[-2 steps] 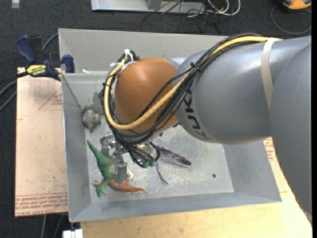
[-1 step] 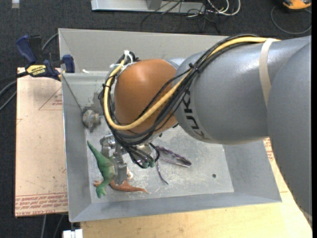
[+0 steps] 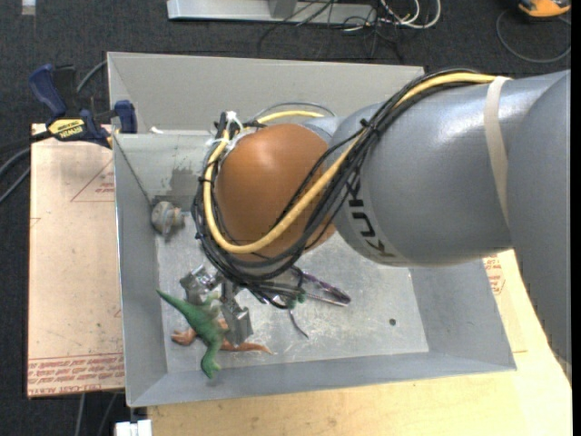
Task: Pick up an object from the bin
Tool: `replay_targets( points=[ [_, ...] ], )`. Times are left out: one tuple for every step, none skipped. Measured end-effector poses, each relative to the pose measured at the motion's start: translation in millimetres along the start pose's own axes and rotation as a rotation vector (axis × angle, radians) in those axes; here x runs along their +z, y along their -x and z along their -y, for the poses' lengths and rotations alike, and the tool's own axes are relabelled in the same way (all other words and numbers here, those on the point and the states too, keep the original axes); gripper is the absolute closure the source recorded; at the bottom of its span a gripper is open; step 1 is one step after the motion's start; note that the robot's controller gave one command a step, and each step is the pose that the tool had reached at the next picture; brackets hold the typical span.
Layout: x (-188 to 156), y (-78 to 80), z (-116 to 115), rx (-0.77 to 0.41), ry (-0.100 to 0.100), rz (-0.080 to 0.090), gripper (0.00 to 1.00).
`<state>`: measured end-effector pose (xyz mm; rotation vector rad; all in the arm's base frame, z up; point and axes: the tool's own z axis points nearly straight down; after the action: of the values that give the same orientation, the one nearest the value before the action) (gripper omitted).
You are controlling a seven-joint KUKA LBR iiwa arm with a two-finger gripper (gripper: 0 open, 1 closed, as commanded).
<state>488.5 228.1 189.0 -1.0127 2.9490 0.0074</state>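
My gripper is low in the bin's front left part, open, with one finger to the upper left and the other finger to the lower right. A green toy lizard lies just below and between them, its tail running toward the left wall. Whether the fingers touch it I cannot tell. An orange toy lies partly under the lizard, and its other end sticks out on the right.
A small grey round thing sits near the left wall. A purple-handled tool lies right of the gripper, partly under the arm's orange cover and cables. Bare floor lies in the bin's right half.
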Motion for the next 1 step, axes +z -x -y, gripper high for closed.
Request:
replay_targets(
  points=[
    [45.5,30.3,-7.7,0.146,0.002,-0.003,1.00]
  ],
)
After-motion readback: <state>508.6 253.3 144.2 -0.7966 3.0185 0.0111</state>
